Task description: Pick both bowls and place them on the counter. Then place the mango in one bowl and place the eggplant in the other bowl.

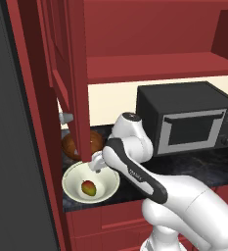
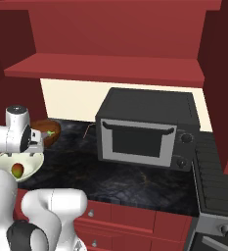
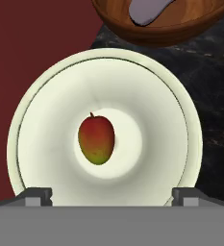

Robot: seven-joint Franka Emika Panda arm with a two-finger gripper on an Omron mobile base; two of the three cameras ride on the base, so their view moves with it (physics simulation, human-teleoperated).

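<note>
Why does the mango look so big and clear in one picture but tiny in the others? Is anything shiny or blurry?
Hand view: the camera looks straight down, close, so the mango is large and sharp in the cream-white bowl, with a soft shadow beside it. Left base view: the mango is small, the wooden bowl shows a glossy shine. Right base view: the microwave looks crisp, no blur.

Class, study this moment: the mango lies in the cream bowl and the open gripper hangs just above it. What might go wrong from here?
1. The cream bowl sits at the counter front edge; a knock might tip it off.
2. The gripper, open over the mango, may catch the rim when lifting.
3. The wooden bowl with the eggplant stands close; a swing could bump it.
</note>
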